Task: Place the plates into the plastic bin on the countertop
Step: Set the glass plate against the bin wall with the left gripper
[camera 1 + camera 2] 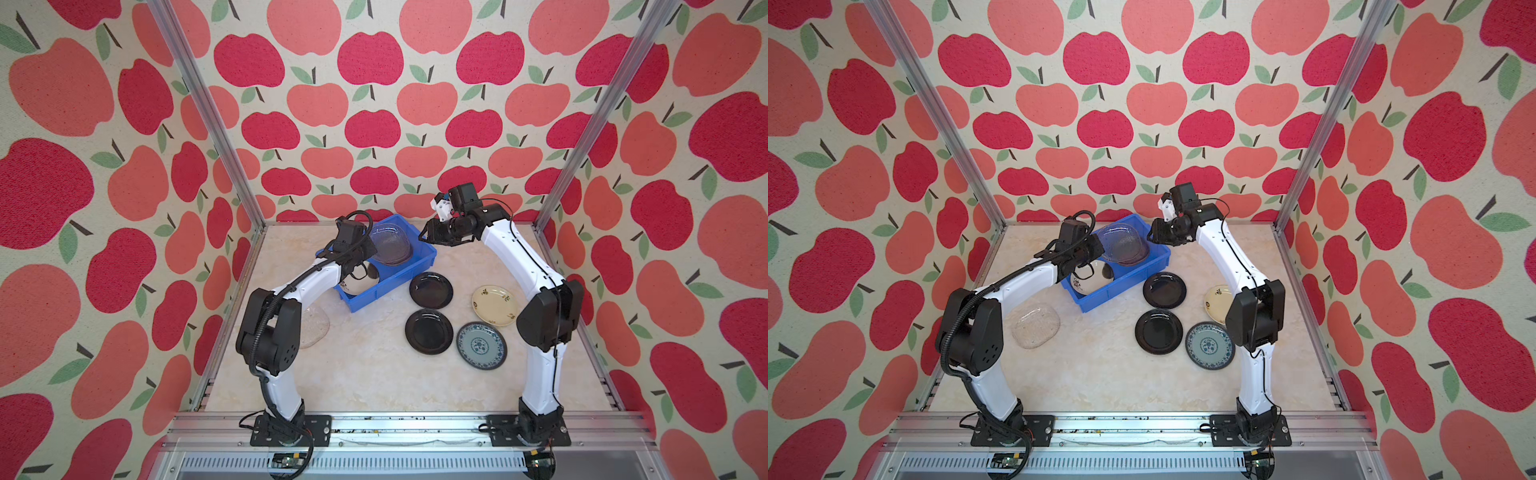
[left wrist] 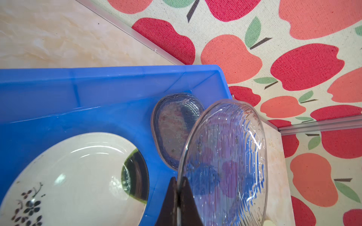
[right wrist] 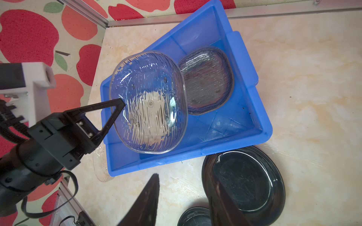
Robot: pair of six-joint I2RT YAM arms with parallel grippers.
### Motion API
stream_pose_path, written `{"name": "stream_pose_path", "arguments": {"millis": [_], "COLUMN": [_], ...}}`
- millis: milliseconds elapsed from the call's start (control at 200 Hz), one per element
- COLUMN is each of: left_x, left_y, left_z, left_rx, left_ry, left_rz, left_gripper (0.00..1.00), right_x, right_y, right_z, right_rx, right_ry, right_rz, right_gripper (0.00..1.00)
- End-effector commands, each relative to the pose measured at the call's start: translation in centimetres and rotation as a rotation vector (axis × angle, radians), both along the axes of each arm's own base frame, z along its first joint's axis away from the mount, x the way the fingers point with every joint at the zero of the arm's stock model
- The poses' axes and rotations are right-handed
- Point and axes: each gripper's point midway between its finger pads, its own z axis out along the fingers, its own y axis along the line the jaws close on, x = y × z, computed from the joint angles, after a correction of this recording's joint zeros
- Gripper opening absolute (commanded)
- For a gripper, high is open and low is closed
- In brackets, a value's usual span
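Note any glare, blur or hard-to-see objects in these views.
Both top views: sharp, evenly lit; the clear glass plate on the countertop barely shows. Left wrist view: left gripper blurred near the lens, glare streaks on the white plate. Right wrist view: right gripper blurred, glints on the held glass plate.

Bright, even light falls from overhead, and shadows on the marble surface (image 1: 374, 374) are faint. Inside the blue plastic bin (image 1: 386, 286) the white plate (image 2: 78, 176) bears glare streaks. Above it the clear glass plate (image 3: 148, 101) glints, and beside it the black plates (image 1: 431, 289) mirror pale highlights. Behind it the frame posts (image 1: 203, 104) splay outward. The jaws, close to the lens, blur in both wrist views.
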Motion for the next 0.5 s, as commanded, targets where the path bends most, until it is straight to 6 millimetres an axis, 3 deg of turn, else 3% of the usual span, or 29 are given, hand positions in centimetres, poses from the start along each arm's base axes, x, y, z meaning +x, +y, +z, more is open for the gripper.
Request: {"name": "stream_pose_path", "arguments": {"millis": [0, 220, 495], "left_x": [1.7, 3.1, 4.3], "left_y": [1.7, 1.0, -0.6], "left_z": [-0.4, -3.4, -5.2], "left_rx": [-0.024, -0.009, -0.003], "left_ry": [0.018, 0.072, 0.128], "left_rz": [0.16, 0.213, 0.237], "left_gripper": [0.0, 0.0, 0.0], "right_x": [0.1, -0.4, -0.5], "right_y": [-0.3, -0.5, -1.1], "right_z": [1.1, 0.9, 0.2], "right_rx": [0.045, 0.089, 0.119], "right_ry": [-0.017, -0.012, 0.01], "right_rz": [-0.026, -0.021, -0.023], "right_gripper": [0.44, 0.44, 0.44]}}
